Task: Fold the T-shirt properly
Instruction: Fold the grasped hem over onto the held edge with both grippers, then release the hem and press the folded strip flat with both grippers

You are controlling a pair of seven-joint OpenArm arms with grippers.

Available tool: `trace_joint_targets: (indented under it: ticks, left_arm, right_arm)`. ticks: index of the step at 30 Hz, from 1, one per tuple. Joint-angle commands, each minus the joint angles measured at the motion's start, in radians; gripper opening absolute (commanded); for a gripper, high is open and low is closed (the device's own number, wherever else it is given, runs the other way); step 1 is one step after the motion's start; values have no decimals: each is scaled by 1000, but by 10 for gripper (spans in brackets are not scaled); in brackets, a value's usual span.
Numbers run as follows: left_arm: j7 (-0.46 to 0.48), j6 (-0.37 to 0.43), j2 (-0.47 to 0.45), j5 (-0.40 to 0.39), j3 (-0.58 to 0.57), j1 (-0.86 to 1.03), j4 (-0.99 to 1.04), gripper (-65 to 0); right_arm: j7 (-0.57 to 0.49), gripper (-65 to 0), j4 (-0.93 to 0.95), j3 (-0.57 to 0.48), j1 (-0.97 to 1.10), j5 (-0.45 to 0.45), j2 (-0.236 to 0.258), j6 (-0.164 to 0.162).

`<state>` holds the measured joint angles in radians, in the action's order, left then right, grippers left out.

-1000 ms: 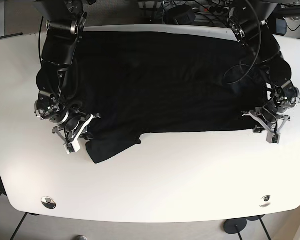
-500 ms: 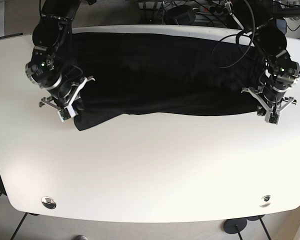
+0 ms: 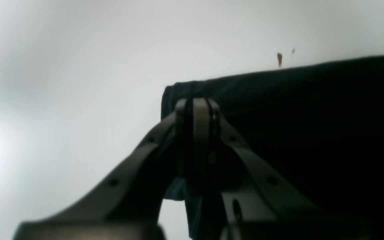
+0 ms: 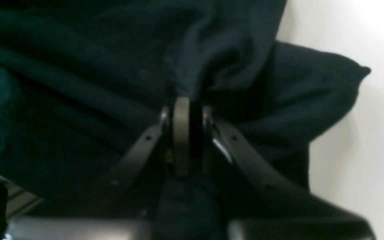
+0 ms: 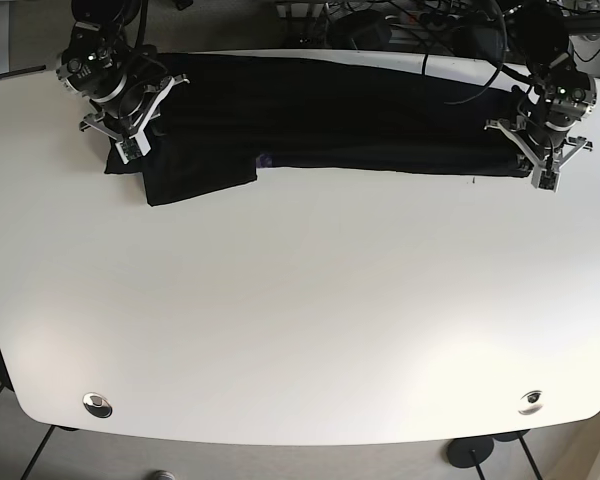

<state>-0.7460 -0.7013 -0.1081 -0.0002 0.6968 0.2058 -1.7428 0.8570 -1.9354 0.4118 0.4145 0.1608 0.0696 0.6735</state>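
The black T-shirt [image 5: 330,115] lies as a long folded band along the far edge of the white table [image 5: 300,300], with a sleeve [image 5: 195,175] sticking out toward the front at the left. My right gripper [image 5: 130,140] is shut on the shirt's left end; in the right wrist view its fingers [image 4: 181,133] pinch bunched dark cloth [image 4: 78,83]. My left gripper [image 5: 540,165] is shut on the shirt's right end; in the left wrist view its fingers [image 3: 200,133] clamp the cloth's corner [image 3: 278,116].
Cables and dark gear [image 5: 380,20] sit behind the table's far edge. Two round metal fittings [image 5: 97,404] [image 5: 530,401] are near the table's front corners. A small brown speck [image 3: 279,59] marks the table beside the shirt edge.
Both grippers have moved toward the far edge of the table, carrying the shirt's front hem over the rest. The shirt is now a narrower band at the back.
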Motion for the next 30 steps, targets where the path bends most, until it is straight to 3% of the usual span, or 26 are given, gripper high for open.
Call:
trace_joint_targets:
  ticks: [1,3,5,8,11,14,20,25,27,28,30]
  left_arm:
    - [13,3,-17,-1,2,4,13,-617]
    - [13,3,-18,-1,7,4,50,-500]
    - [15,3,-18,-2,8,2,59,-390]
    - [15,3,-18,-8,1,1,57,-371]
    - [15,3,-15,-8,-1,-9,-13,-371]
    - [15,3,-14,-8,-30,-21,-70,-371]
    - [12,3,28,-2,-154,24,-75,-371]
    - [15,3,81,-1,-168,73,-70,-381]
    - [15,3,91,-1,-167,79,-44,-414]
    - [16,3,91,-1,-165,79,-18,-440]
    - [16,3,77,-1,-165,76,31,-467]
  right_arm:
    - [-17,-623,-22,6,7,56,12,-4]
    - [-12,-609,-22,39,16,121,16,-4]
    - [-12,-526,-23,69,22,201,19,-4]
    - [-12,-344,-19,106,8,314,57,-13]
    - [-12,-146,-16,112,-52,333,66,-14]
    - [-12,-71,55,106,-121,329,66,-16]
    - [-17,-95,371,105,-348,124,43,-5]
    - [-18,-109,437,52,-378,121,40,-7]
    - [-18,-214,426,40,-372,121,34,-10]
    - [-17,-349,422,39,-368,121,11,-10]
    - [-17,-549,416,40,-362,119,-6,-10]
